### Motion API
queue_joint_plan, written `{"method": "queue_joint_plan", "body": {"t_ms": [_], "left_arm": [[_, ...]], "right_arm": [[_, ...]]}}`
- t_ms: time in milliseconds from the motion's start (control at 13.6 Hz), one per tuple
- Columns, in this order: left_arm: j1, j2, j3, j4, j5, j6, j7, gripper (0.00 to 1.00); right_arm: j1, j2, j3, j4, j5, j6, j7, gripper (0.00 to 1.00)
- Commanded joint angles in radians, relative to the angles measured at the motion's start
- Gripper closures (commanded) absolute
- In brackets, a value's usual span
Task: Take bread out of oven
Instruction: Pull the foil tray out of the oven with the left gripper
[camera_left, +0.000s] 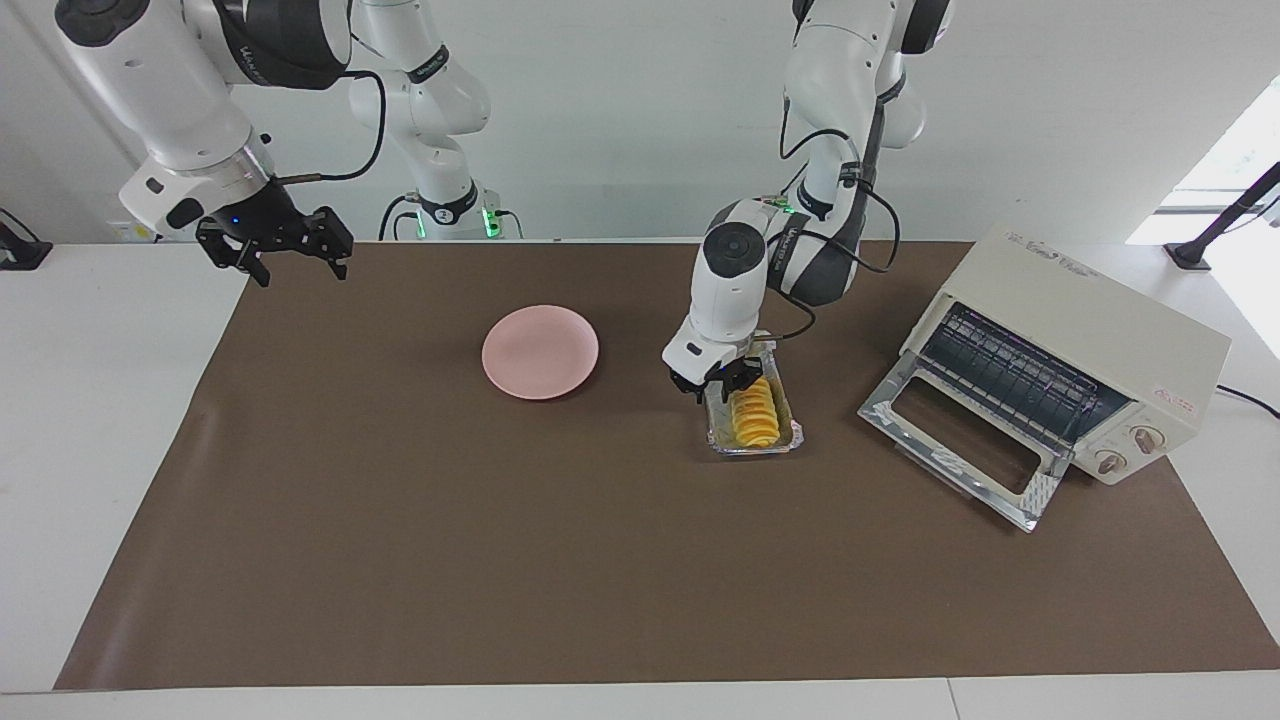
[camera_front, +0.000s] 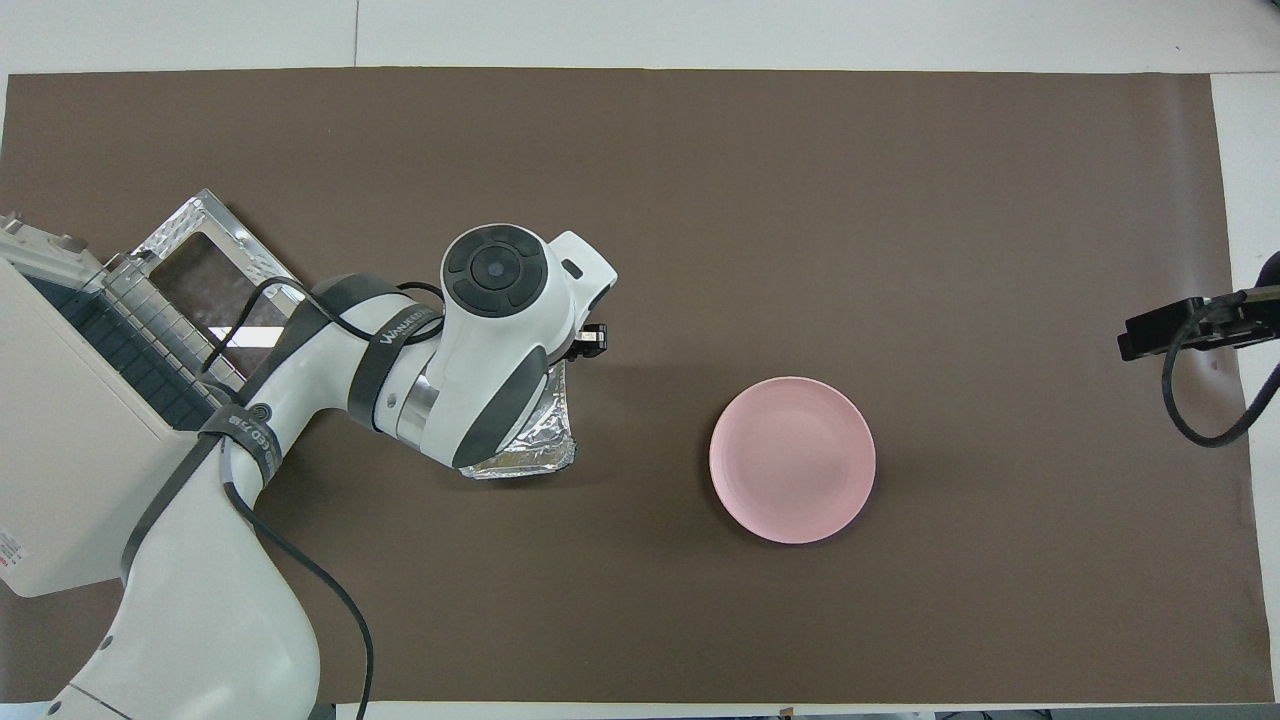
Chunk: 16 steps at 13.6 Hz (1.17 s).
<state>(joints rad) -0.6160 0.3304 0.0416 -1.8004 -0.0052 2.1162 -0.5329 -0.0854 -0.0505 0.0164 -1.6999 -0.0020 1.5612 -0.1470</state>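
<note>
The bread (camera_left: 755, 412), a small golden ridged loaf, lies in a crinkled foil tray (camera_left: 790, 436) on the brown mat, between the pink plate and the oven. The cream-white oven (camera_left: 1100, 320) stands at the left arm's end of the table with its glass door (camera_left: 960, 445) dropped open and its wire rack (camera_left: 1010, 375) bare. My left gripper (camera_left: 722, 385) is down at the tray's long side facing the plate, fingers apart astride the rim beside the bread. In the overhead view the left arm covers the bread and most of the tray (camera_front: 535, 445). My right gripper (camera_left: 292, 260) waits open, raised over the mat's edge.
A round pink plate (camera_left: 540, 351) lies empty on the mat beside the tray, toward the right arm's end; it also shows in the overhead view (camera_front: 792, 460). The oven (camera_front: 60, 430) and its open door (camera_front: 200, 270) take up the left arm's end of the mat.
</note>
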Motion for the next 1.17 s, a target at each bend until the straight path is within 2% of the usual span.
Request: {"method": "queue_joint_plan", "body": {"t_ms": [0, 220, 366, 513, 659, 879, 1099], "left_arm": [[0.080, -0.100, 0.003, 0.002, -0.025, -0.086, 0.014, 0.00], [0.165, -0.160, 0.006, 0.013, -0.024, -0.189, 0.017, 0.00], [0.225, -0.195, 0.006, 0.016, -0.019, -0.260, 0.016, 0.00], [0.281, -0.252, 0.009, 0.019, -0.010, -0.372, 0.054, 0.00], [0.353, -0.321, 0.014, 0.019, -0.002, -0.459, 0.204, 0.00], [0.429, -0.385, 0.012, 0.016, -0.001, -0.565, 0.312, 0.00], [0.430, -0.410, 0.012, 0.006, 0.004, -0.613, 0.340, 0.00]], "right_arm": [[-0.020, -0.031, 0.004, -0.017, -0.018, -0.050, -0.016, 0.00], [-0.008, -0.034, 0.017, -0.020, 0.002, -0.052, -0.003, 0.00], [0.047, -0.035, 0.043, -0.023, 0.043, -0.043, 0.122, 0.00], [0.157, -0.035, 0.048, -0.030, 0.050, 0.005, 0.266, 0.00], [0.273, -0.022, 0.048, -0.032, 0.050, 0.051, 0.413, 0.00], [0.439, 0.073, 0.048, -0.027, 0.051, 0.135, 0.610, 0.00], [0.573, 0.206, 0.048, -0.015, 0.053, 0.288, 0.824, 0.00]]}}
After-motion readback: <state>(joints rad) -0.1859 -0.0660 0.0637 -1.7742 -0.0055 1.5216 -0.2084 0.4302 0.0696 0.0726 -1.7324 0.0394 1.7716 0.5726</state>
